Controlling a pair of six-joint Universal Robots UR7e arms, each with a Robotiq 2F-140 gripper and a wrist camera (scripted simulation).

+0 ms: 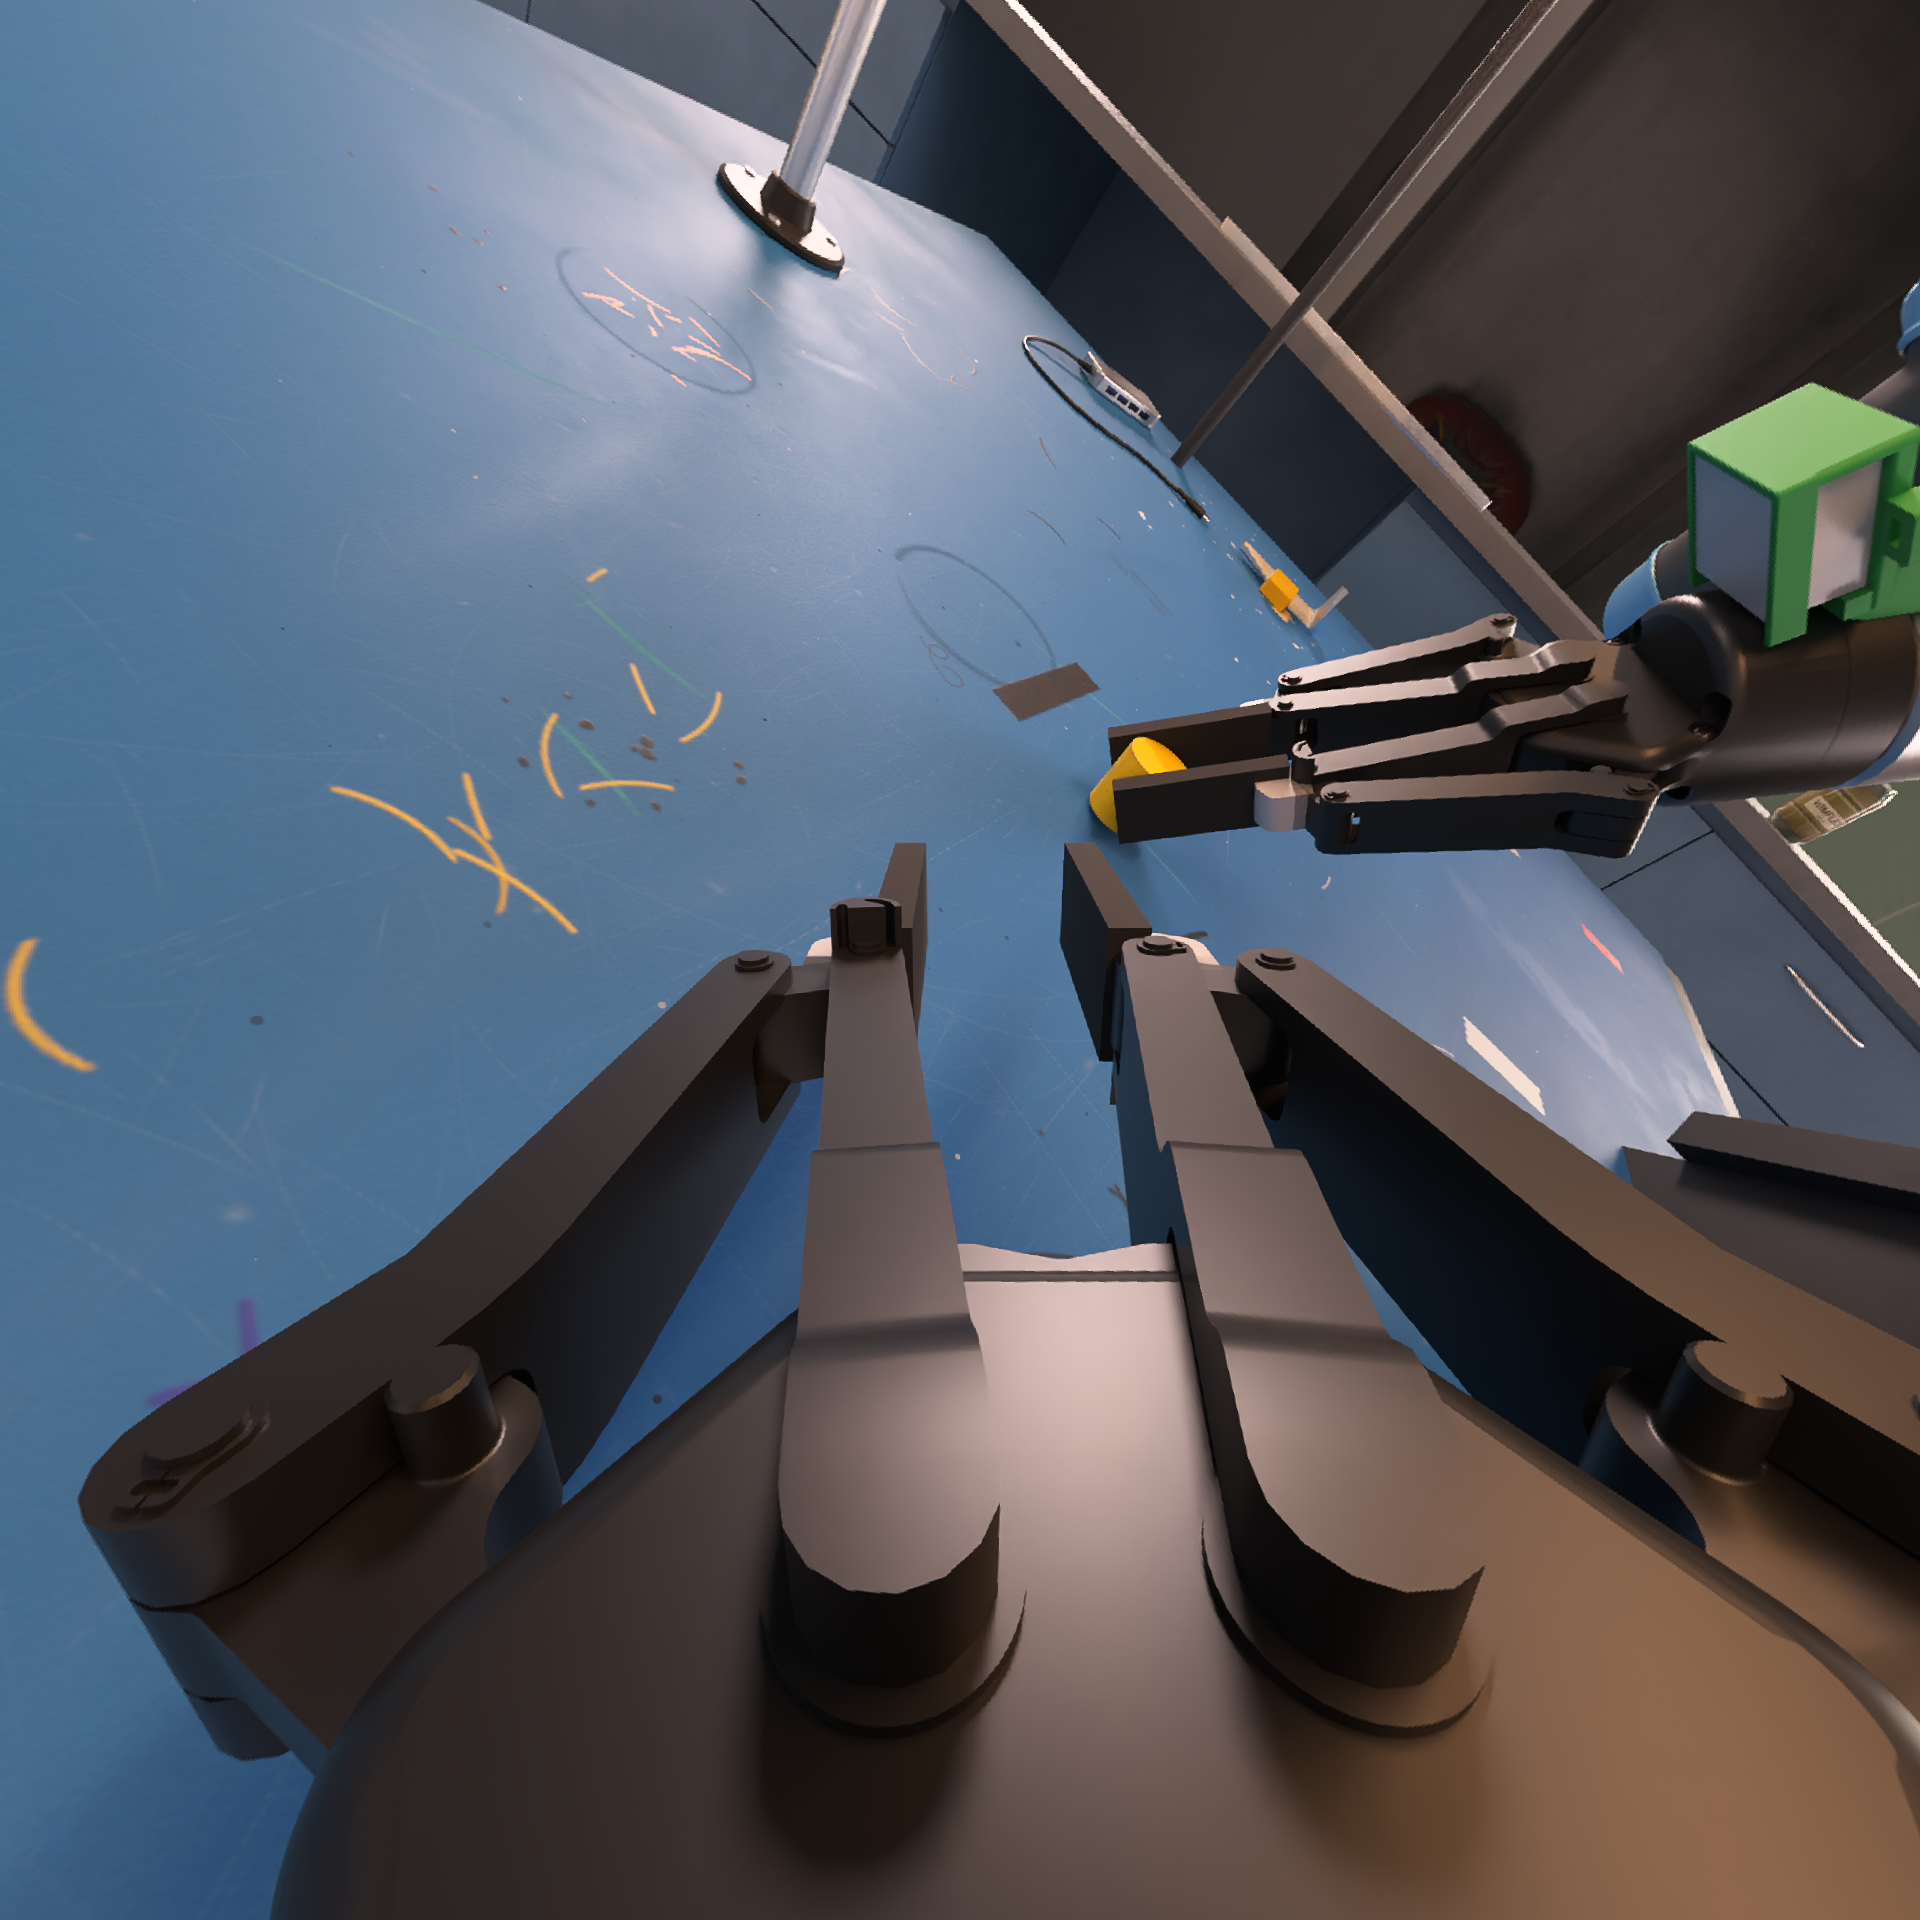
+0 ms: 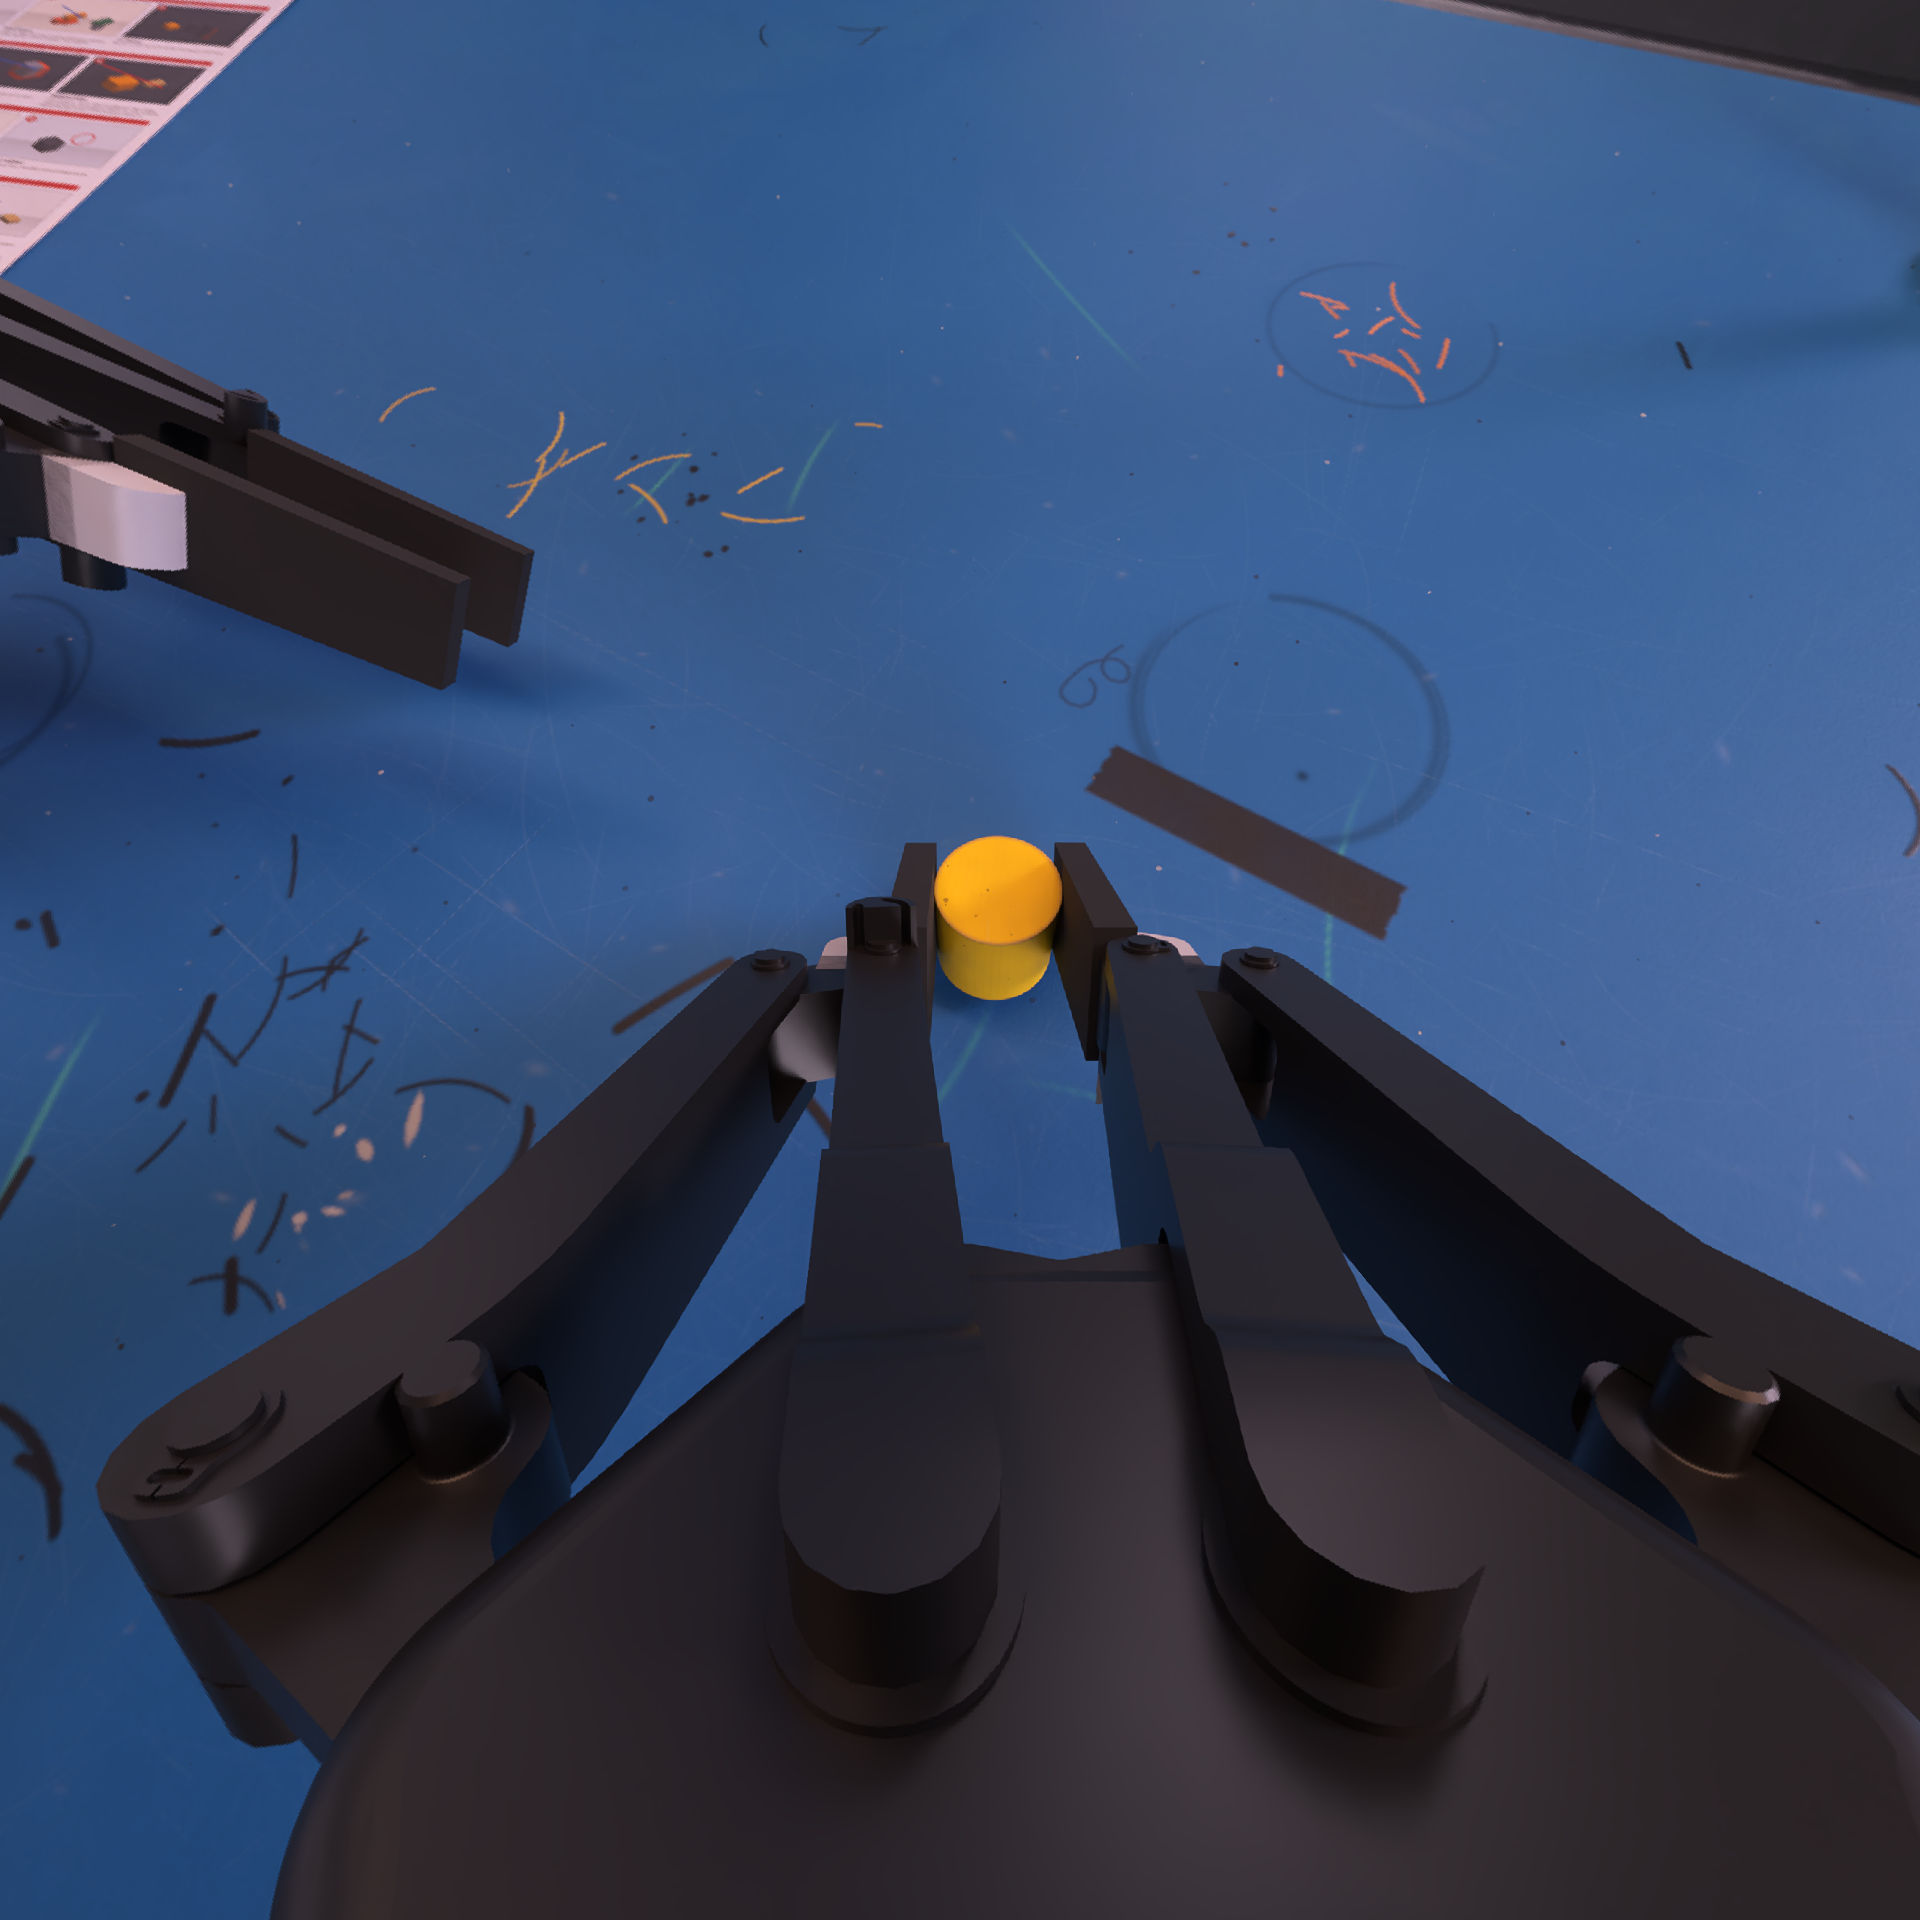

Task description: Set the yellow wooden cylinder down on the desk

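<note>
The yellow wooden cylinder (image 2: pixel 997 920) stands upright between the fingertips of my right gripper (image 2: pixel 995 883), which is shut on it. In the left wrist view the cylinder (image 1: pixel 1135 764) sits low in the right gripper (image 1: pixel 1122 781), right at the blue desk (image 1: pixel 416 520); I cannot tell whether it touches. My left gripper (image 1: pixel 992 883) is open with a narrow gap and holds nothing. It hovers just in front of the right gripper's tips. It also shows at the left of the right wrist view (image 2: pixel 483 623).
A dark tape strip (image 2: pixel 1247 842) lies just beyond the cylinder. A metal pole on a round base (image 1: pixel 795 208), a small hub with a cable (image 1: pixel 1127 395) and a small orange block (image 1: pixel 1278 590) are near the far edge. A printed sheet (image 2: pixel 94 94) lies at one corner.
</note>
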